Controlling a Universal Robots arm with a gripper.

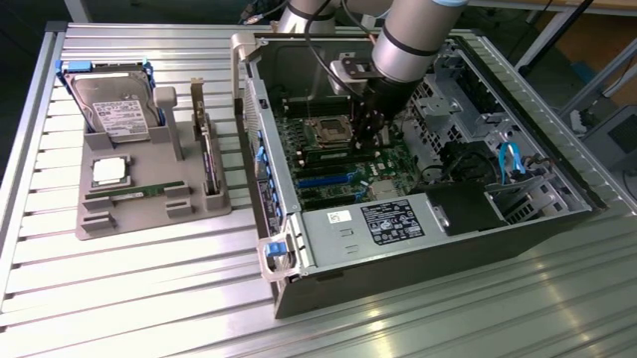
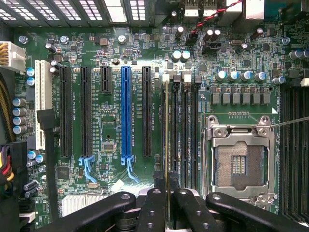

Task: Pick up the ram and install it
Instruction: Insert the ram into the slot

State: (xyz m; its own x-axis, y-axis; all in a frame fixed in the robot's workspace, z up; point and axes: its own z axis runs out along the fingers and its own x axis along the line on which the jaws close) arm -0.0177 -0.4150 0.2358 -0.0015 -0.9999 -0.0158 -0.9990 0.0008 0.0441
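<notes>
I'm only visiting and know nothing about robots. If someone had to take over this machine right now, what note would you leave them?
Gripper: shut on the ram, reaching down inside the open computer case.
Ram: held on edge, lined up along the outermost of the memory slots, which sit beside the empty processor socket.
Done: the ram is picked up and is at the board, over its slot.
Left: the install is not finished. I cannot tell whether the ram is pressed fully into the slot, and the gripper has not let go of it.
</notes>
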